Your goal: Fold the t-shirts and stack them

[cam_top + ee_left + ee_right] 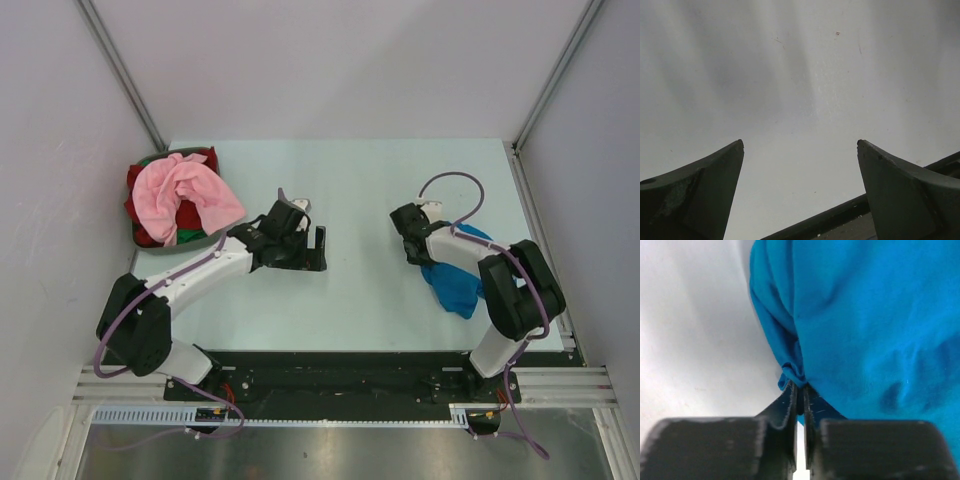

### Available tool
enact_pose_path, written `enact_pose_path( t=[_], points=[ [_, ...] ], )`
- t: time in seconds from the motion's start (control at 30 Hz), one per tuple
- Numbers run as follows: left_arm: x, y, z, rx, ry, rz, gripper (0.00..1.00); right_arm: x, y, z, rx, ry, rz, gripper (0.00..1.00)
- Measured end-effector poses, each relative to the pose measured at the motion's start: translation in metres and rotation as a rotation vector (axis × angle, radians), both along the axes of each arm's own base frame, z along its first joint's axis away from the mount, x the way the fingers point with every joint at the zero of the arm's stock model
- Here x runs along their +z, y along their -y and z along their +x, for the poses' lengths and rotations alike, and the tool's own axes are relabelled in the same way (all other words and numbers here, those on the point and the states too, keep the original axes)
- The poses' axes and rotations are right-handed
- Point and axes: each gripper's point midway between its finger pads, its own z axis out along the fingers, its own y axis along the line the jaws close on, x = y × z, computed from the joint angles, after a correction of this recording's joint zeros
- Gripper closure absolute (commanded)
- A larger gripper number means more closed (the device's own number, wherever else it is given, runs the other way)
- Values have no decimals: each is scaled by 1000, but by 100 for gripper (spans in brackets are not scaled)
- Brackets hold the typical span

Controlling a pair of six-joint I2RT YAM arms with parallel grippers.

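Right claw (799, 390) pinches one blue t-shirt (865, 315) (its edge).

much of the blue shirt (455, 285) lies under the right arm (505, 280) in the top view, so its full outline cannot be made out; in the right wrist view it runs off the top and right edges. there the right gripper (799, 390) pinches a fold, but how much cloth sits between its fingertips is hidden, and its blurred finger bases are cut by the bottom edge. the basket (200, 241) shows only bits of rim; the pink shirt (185, 190) covers most of the red shirt (140, 215), and a green scrap (190, 236) is too small to identify. in the left wrist view the left gripper (800, 145) has its fingers cut by the lower edge, as is a dark strip (840, 215).
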Motion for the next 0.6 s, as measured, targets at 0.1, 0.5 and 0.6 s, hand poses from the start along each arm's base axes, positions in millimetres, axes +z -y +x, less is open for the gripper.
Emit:
enact_pose_path(
  t=[0.1, 0.5, 0.6],
  points=[
    [0, 1, 0, -2, -1, -4, 0, -2, 3, 2, -10, 3, -4, 100],
    [20, -8, -4, 20, 39, -13, 0, 152, -138, 17, 326, 296, 87, 100],
    [41, -13, -7, 31, 88, -38, 0, 272, -174, 4, 405, 518, 198, 100]
  ],
)
